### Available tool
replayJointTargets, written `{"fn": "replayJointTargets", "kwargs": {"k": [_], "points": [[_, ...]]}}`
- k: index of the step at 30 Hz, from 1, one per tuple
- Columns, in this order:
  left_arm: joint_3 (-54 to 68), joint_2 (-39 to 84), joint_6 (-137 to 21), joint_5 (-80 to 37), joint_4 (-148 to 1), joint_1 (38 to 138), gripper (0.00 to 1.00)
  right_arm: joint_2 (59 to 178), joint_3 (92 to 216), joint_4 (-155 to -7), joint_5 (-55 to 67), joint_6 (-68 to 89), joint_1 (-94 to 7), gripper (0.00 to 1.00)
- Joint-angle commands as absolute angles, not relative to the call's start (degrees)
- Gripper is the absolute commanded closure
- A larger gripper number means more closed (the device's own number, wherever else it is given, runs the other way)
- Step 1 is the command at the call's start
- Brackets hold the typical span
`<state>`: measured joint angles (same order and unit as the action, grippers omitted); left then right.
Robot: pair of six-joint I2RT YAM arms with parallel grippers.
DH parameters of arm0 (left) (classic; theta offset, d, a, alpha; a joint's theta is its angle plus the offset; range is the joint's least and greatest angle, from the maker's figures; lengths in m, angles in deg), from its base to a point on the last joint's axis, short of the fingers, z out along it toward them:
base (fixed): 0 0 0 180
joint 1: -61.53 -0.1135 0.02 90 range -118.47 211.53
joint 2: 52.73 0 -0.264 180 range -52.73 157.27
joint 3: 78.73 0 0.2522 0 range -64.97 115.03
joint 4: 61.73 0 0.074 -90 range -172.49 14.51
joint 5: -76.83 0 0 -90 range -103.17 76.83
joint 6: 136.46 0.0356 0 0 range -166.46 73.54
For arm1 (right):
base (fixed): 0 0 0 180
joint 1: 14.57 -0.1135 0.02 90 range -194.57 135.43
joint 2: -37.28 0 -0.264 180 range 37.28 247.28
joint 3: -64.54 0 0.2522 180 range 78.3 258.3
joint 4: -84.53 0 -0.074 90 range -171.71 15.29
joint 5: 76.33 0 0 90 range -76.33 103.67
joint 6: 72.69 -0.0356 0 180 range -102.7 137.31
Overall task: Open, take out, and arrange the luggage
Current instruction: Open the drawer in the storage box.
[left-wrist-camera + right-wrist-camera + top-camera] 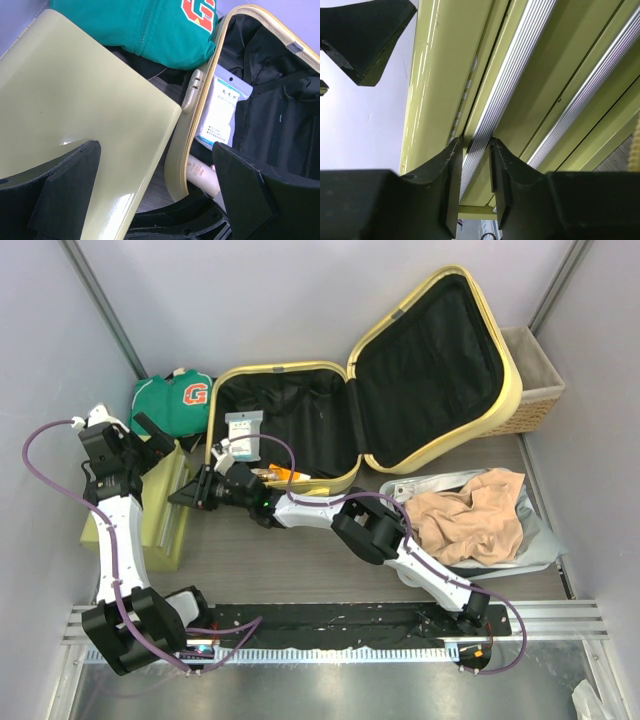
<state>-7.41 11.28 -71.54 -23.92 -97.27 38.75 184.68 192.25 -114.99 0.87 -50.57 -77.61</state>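
Luggage (290,367) is at back centre of the table (270,565), open. The base half lies flat, and the lid half is propped up, leaning right toward the wicker basket (536,390). Black lining shows in both halves. In the base there is 1 white packet (243,430) by the left wall, an orange item (287,475) at the near wall, and a pale bottle (202,175) by the near-left rim. A green jersey (170,400) with an orange G lies behind-left of the case, touching its corner area. The yellow-green box (165,530) lies just left of the case. A beige garment (470,515) is piled on a silver bag (542,545) to the right, in front of the lid. The right arm stretches left across the front of the luggage, with the right gripper (474,145) at the box's right side. Its 2 fingers are narrowed to a slim gap with a ribbed silver strip of the box between them. I cannot tell whether the pads actually clamp it. The left gripper (155,150) hangs over the box top near the case's left rim, fingers spread wide, holding nothing.
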Motion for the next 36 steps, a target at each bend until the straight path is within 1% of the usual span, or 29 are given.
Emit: {"fn": "replayJointTargets", "kwargs": {"k": [1, 7, 16, 20, 36], "points": [[-8.5, 11.2, -71.9, -24.6, -97.1, 38.2, 0.00, 184.4, 192.9, -120.8, 0.5, -51.2, -77.8, 0.71], [-8.9, 11.5, -71.9, -24.9, -96.8, 37.6, 0.00, 182.7, 189.2, -124.2, 1.4, -50.7, -77.7, 0.79], [-9.2, 11.6, -72.3, -25.3, -96.3, 37.0, 0.00, 179.1, 182.4, -129.6, 3.6, -50.0, -77.6, 0.86], [-9.3, 11.5, -72.5, -25.3, -96.2, 36.6, 0.00, 176.8, 178.7, -132.2, 5.0, -49.3, -77.6, 0.86], [-9.6, 11.2, -72.6, -25.3, -96.1, 36.0, 0.00, 169.6, 166.9, -134.8, 7.2, -46.2, -77.4, 0.87]]}}
